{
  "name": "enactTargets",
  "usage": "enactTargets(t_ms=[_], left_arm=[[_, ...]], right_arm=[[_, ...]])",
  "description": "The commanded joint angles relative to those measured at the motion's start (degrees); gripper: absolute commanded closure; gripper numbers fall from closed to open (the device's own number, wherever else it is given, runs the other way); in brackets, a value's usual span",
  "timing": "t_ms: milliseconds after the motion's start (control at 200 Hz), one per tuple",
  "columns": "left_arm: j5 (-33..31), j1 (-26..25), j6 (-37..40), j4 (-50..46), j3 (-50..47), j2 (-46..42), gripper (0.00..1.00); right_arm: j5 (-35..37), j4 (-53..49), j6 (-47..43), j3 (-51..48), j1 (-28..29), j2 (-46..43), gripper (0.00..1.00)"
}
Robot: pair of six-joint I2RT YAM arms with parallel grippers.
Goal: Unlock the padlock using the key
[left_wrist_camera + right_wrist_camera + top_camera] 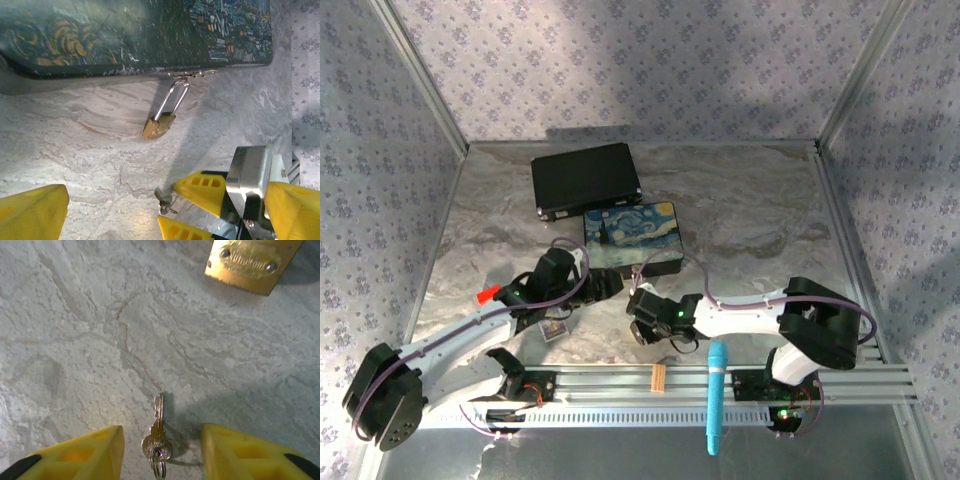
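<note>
Now, Starry-Night painted box [125, 35]: shut, contents hidden from you.
Small brass padlock [159, 126]: hangs off the box's front clasp [192, 75], securing it.
Slim yellowish metal key [158, 430]: lies flat just before the box.
Right pincer [161, 440]: jaws apart, straddling your key, poised to pinch.
Left pincer [165, 205]: wide open, empty.

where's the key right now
In the right wrist view the key lies flat on the table between the fingers of the right gripper, the padlock just beyond it.
</note>
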Motion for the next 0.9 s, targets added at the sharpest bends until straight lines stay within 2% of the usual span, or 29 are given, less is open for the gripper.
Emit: enactTargets(t_ms=[0,80,200,660,755,895], left_arm=[[-1.52,-0.41,-0.42,0.66,0.25,-0.42,0.0],[-1.58,-0.38,-0.42,0.57,0.31,-0.36,0.0],[-1.74,-0.41,-0.69,0.58,0.28,-0.41,0.0],[-2.83,-0.45,-1.22,0.31,0.16,-0.58,0.0],[-3.18,-0.47,-1.38,0.35,-0.09,-0.59,0.0],[-3.34,-0.47,-2.3,0.78,-0.37,-0.96,0.0]], right_arm=[[1.69,-2.39,2.24,1.4,0.57,1.04,0.59],[2.29,-2.95,2.77,1.29,1.11,1.4,0.61],[2.51,-3.53,3.48,1.17,1.86,1.43,0.69],[4.88,-6.47,6.9,1.96,5.34,2.52,0.71],[4.95,-5.61,7.69,1.36,5.46,3.2,0.76],[4.21,-4.09,8.26,0.82,5.41,3.6,0.94]])
